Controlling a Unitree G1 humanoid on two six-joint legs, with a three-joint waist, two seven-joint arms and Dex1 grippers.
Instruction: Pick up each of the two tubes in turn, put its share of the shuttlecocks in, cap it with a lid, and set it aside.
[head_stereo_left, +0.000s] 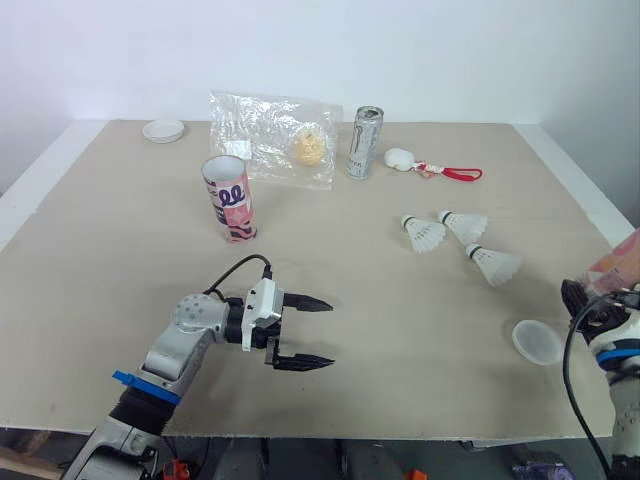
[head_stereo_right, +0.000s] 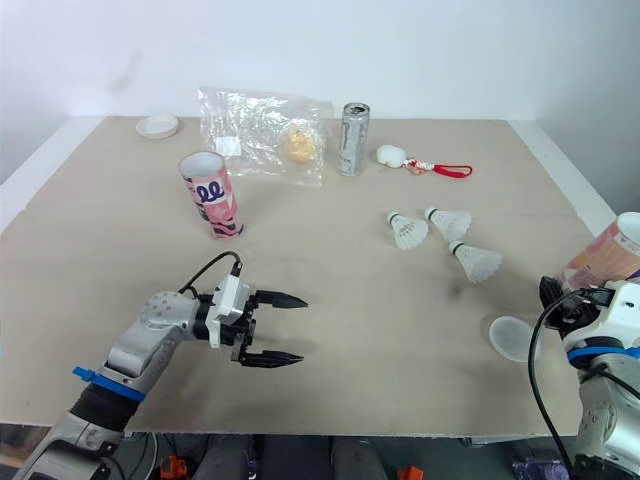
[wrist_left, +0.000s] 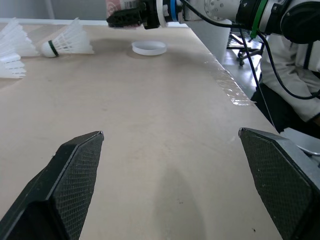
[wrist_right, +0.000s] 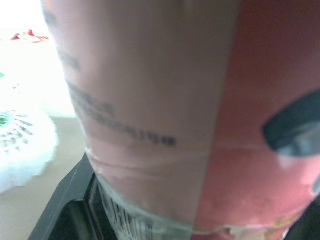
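My right gripper (head_stereo_right: 572, 298) is shut on a pink tube (head_stereo_right: 607, 254) at the table's right edge; the tube tilts up and outward, and looms close in the right wrist view (wrist_right: 175, 110). A second pink tube (head_stereo_left: 230, 198) stands upright at the left-centre of the table. Three white shuttlecocks (head_stereo_left: 424, 234) (head_stereo_left: 465, 226) (head_stereo_left: 495, 264) lie at the centre right. A clear lid (head_stereo_left: 538, 342) lies just left of my right gripper, and another lid (head_stereo_left: 163, 130) sits at the far left corner. Low over the near table, my left gripper (head_stereo_left: 330, 334) is open and holds nothing.
A crinkled plastic bag (head_stereo_left: 270, 138) with a yellowish item, a silver can (head_stereo_left: 364, 142) and a white charm on a red strap (head_stereo_left: 430, 166) sit along the far side. The table's front edge (head_stereo_left: 320, 435) runs just behind my left gripper.
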